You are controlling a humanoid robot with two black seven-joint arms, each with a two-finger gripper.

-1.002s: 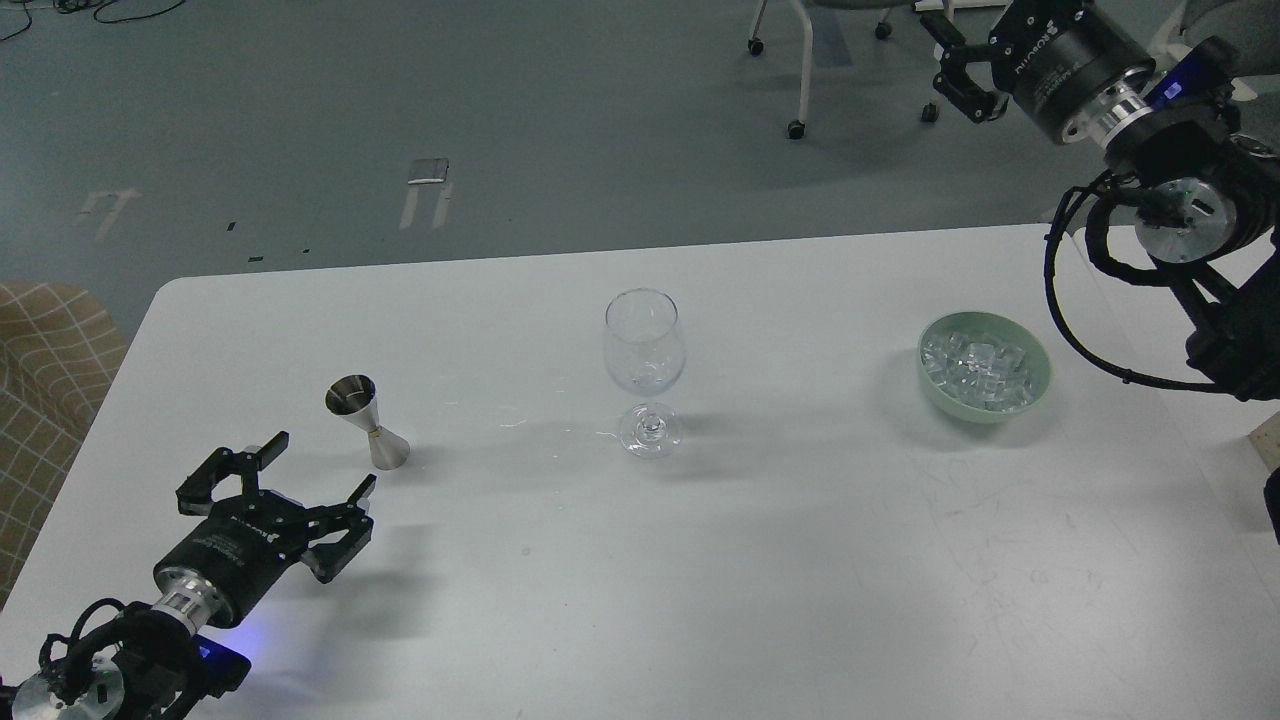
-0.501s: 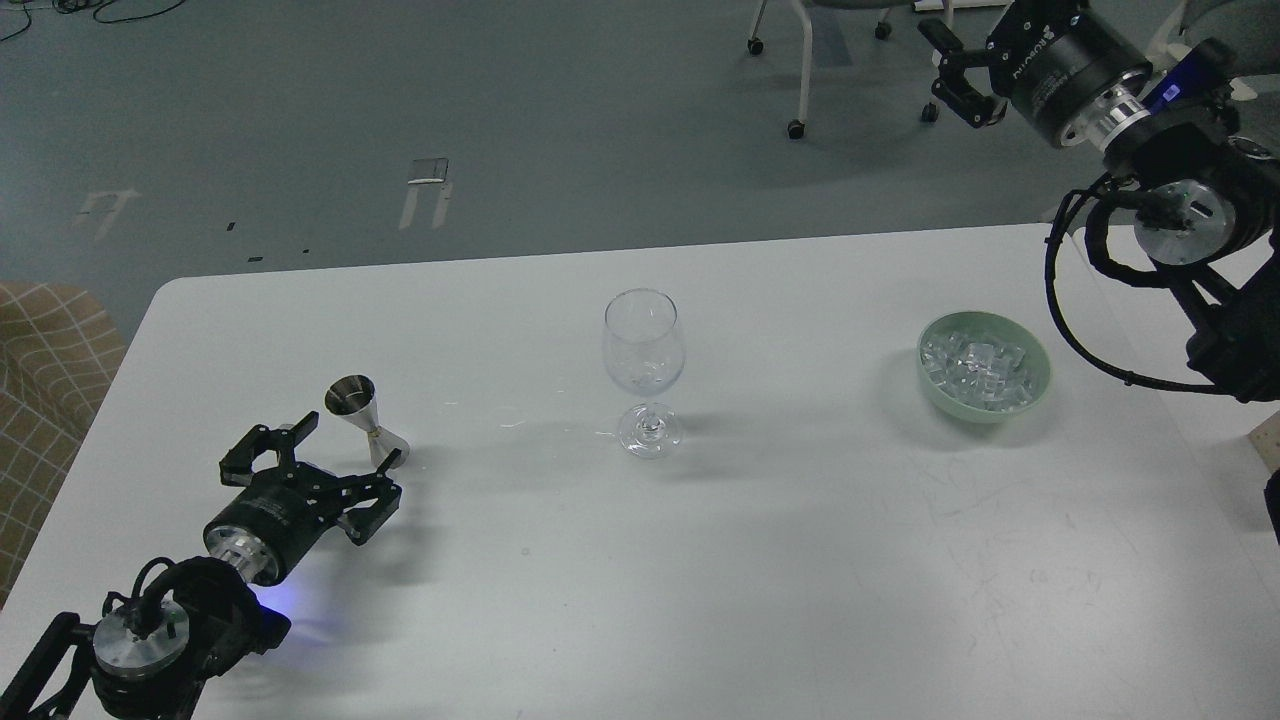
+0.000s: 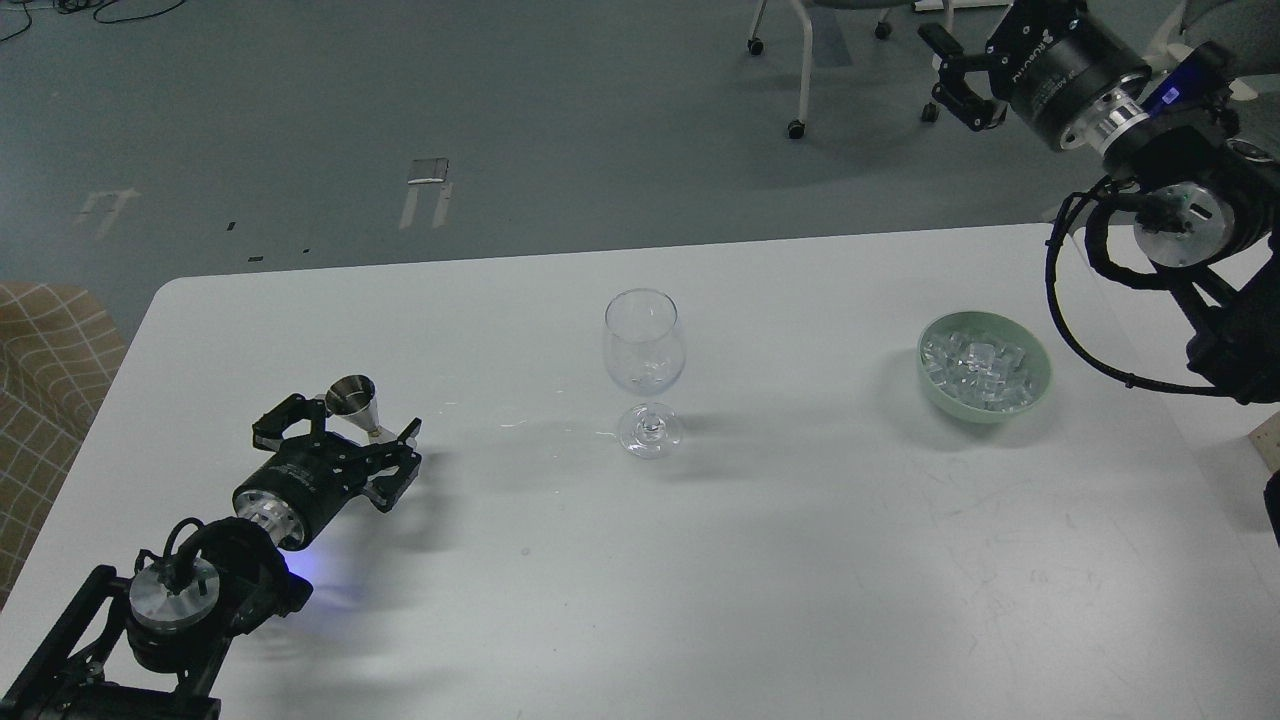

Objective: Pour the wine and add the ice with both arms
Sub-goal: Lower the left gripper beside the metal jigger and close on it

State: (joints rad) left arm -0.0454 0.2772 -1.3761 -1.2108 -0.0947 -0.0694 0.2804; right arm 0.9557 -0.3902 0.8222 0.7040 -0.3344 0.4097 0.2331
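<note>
Steel jigger [image 3: 355, 403] upright at near-left of bench [image 3: 760, 560]; wine presumably inside, clear liquid not discernible. Left end effector [image 3: 338, 432] low, fingers spread either side of jigger, not closed on it; looks set for side grasp. Empty wine glass [image 3: 645, 362] mid-bench, within reach of both arms. Ice [image 3: 978, 368] heaped in green bowl [image 3: 1040, 372] far right, near right arm's side. Right end effector [image 3: 950, 75] raised beyond bench edge, out of way; spread.

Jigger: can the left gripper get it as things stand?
Probably yes. The left gripper is open with a finger on either side of the jigger, which stands upright on the table, and nothing else lies between them.
</note>
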